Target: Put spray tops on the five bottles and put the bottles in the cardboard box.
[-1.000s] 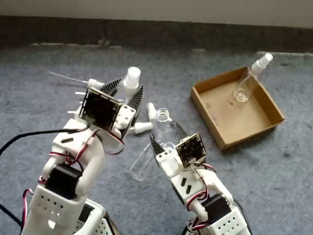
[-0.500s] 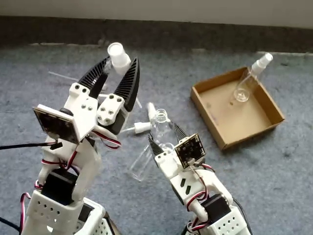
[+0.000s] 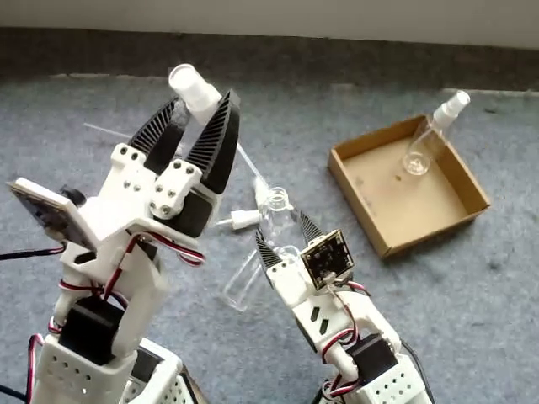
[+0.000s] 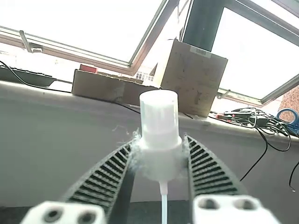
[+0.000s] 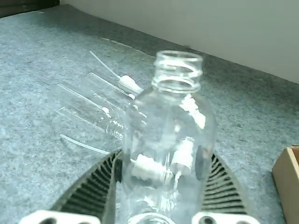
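Note:
My left gripper (image 3: 200,103) is raised above the carpet, shut on a white spray top (image 3: 192,87). The top's thin tube (image 3: 249,164) slants down toward the open neck of a clear bottle (image 3: 278,210). In the left wrist view the spray top (image 4: 160,135) sits upright between the black fingers (image 4: 108,175). My right gripper (image 3: 283,229) is shut on that upright, uncapped bottle (image 5: 168,140). The cardboard box (image 3: 455,210) at the right holds one bottle with a spray top (image 3: 429,135) leaning over its far wall.
A clear bottle (image 3: 244,278) lies on the carpet left of my right arm, and a loose spray top (image 3: 240,220) lies beside the held bottle. More bottles (image 5: 93,107) and spray tops (image 5: 128,86) lie behind. A dark skirting runs along the far edge.
My left arm has lifted and tipped back, carrying the spray top up and away from the carpet. The right arm and its bottle have stayed put.

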Controlling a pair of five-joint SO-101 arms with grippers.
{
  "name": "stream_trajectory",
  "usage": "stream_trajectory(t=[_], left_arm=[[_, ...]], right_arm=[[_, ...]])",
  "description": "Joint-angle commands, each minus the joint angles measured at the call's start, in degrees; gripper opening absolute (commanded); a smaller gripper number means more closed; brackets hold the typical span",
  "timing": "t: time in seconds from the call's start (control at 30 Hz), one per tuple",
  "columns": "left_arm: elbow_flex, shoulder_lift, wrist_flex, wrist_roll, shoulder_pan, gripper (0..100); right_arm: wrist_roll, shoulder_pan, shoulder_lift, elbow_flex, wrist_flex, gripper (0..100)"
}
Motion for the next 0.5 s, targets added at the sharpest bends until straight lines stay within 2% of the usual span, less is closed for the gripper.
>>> stream_trajectory(t=[0.0, 0.17, 0.33, 0.47], left_arm=[[-4.00, 4.53, 0.26, 0.44, 2.86, 7], [-7.25, 11.38, 0.53, 0.35, 2.51, 7], [-6.02, 11.82, 0.53, 0.18, 2.42, 7], [-3.38, 11.82, 0.35, -4.40, 2.77, 7]], right_arm=[[0.00, -0.57, 0.04, 6.46, -1.54, 13.1], [0.00, -0.57, 0.04, 6.46, -1.54, 13.1], [0.00, -0.57, 0.04, 6.46, -1.54, 13.1], [0.00, -0.57, 0.04, 6.46, -1.54, 13.1]])
